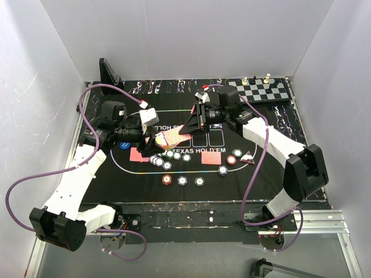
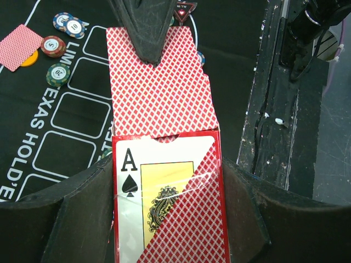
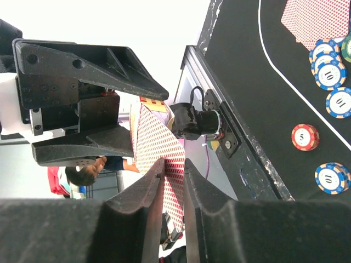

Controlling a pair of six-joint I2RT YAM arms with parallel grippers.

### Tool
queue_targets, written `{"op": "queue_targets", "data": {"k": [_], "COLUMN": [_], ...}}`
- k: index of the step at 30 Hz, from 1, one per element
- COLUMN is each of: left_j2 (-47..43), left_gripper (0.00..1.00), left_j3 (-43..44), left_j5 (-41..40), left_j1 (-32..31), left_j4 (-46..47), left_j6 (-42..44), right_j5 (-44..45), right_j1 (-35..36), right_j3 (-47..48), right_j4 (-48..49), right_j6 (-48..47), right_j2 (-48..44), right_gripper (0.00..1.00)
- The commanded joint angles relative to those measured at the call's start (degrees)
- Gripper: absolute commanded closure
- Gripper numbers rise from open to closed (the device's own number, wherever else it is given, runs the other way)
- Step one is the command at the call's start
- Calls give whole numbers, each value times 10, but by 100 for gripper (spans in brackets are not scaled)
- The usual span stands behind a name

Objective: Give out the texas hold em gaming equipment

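Cards [image 2: 159, 87] with red-patterned backs bridge the gap between two arms above the black mat [image 1: 139, 188] on the bench [image 1: 191, 213]. We see the left end effector [image 2: 167, 183] clamped on the card box [image 2: 164, 230], ace-of-spades face up, one jaw pressed to each long side. The cards fan out of the box's open end, stepped slightly sideways in the left wrist view. The right end effector [image 3: 174, 167] is closed on the far end of that fan, its jaws pinching the cards edge-on in its own camera. From the left wrist we make out only one dark jaw tip, lying on top of the cards. From above, box and cards sit over the middle of the mat, directly between the two end effectors.

Down on the felt, a face-down card [image 1: 138, 155] lies just left of a curved row of poker chips [image 1: 169, 155], and a second card [image 1: 211, 158] lies to their right. Three more chips line up nearer the arm bases. A red chip [image 1: 231, 159] sits near the small triangular marker [image 1: 248, 156]. A blue disc [image 1: 123, 145] shows beside the left arm. In the left wrist view a yellow disc [image 2: 30, 57] shows at the edge of one face-down card. At the far right corner we note a chessboard [image 1: 261, 90] with two pieces standing on it.
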Motion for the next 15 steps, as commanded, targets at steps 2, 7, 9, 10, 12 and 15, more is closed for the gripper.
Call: {"op": "queue_targets", "data": {"k": [2,7,9,10,12,15], "left_j2": [-17,-16,-14,-14,-13,-13], "left_gripper": [100,100,100,100,100,100], "left_j3": [26,25,25,25,26,26], "left_j5": [24,23,24,23,24,23], "left_j1": [3,3,3,2,3,3], "left_j4": [21,22,22,22,22,22], "left_j6": [-2,-1,-1,-1,-1,-2], "right_j5": [-11,-21,-27,-30,-35,-31], "right_j1": [-18,-47,-64,-75,-98,-134], "right_j3": [-3,0,4,7,16,38], "right_j4": [-23,-34,-36,-37,-35,-37], "right_j6": [-19,-21,-21,-21,-19,-22], "right_j2": [-39,-54,-59,-59,-55,-33], "right_gripper": [80,89,91,91,92,95]}}
